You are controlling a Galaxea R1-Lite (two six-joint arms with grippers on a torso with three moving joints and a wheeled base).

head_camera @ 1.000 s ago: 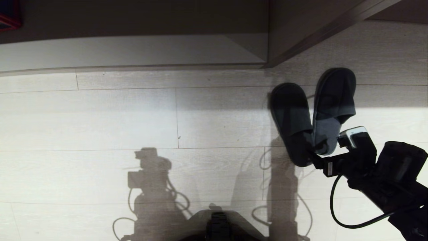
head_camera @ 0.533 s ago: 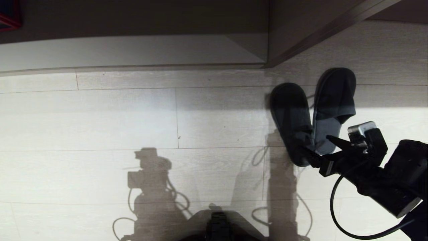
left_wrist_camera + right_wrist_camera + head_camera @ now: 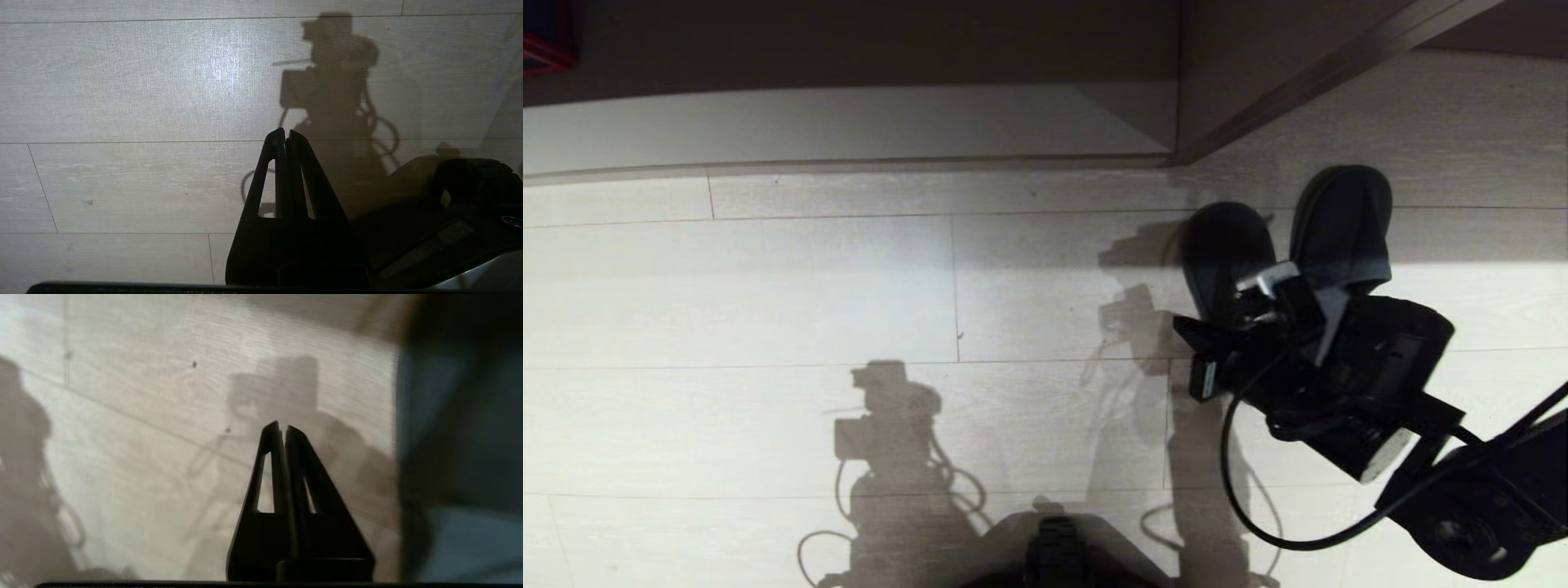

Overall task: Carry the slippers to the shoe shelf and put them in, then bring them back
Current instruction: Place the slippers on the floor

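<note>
where pale plank floor (image 3: 809, 286) fills the nearest ground, left gripper (image 3: 285, 136) held well above it beside the robot's own base (image 3: 1058, 555), fingers pressed together on nothing, shadow of arm and cable thrown across the boards. farther out and to the right, right gripper (image 3: 1186, 331) held above the floor, fingers (image 3: 298, 445) closed tip to tip with nothing between them, pointing toward the robot's left and lying over the near end of the left slipper. black cable (image 3: 1241, 498) looped under that wrist. beyond the gripper, the slippers (image 3: 1339, 216) flat on the floor side by side, heels close together and toes spread apart, toes toward the furniture, heels hidden under the arm; cannot tell whether gripper and slipper touch. farthest back, the shoe shelf (image 3: 849, 131), pale base open and bare of shoes, dark upright panel (image 3: 1184, 82) at its right end, slippers lying outside it, just off that corner.
</note>
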